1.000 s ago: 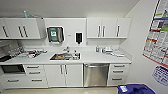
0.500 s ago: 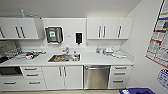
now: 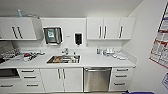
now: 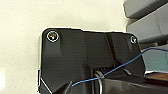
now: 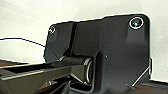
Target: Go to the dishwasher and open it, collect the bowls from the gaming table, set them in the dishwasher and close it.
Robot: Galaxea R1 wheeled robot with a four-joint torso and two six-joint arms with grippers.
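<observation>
The dishwasher point(image 3: 97, 79) stands straight ahead in the head view, a steel-grey front with a bar handle along its top edge, built in under the white counter point(image 3: 95, 60). Its door is shut. It sits between white double doors on its left and a stack of white drawers point(image 3: 120, 79) on its right. The bowls and the gaming table are out of view. Both wrist views look past the robot's own dark plates toward the pale floor.
A steel sink point(image 3: 63, 59) with a tap is set in the counter left of the dishwasher. Dishes and a rack point(image 3: 15, 55) crowd the counter's left end. White wall cabinets point(image 3: 110, 28) hang above. A wall with posters point(image 3: 160, 48) closes off the right side.
The whole head picture has grown slightly: the camera has come closer to the kitchen counter, and the dishwasher sits a little lower in view.
</observation>
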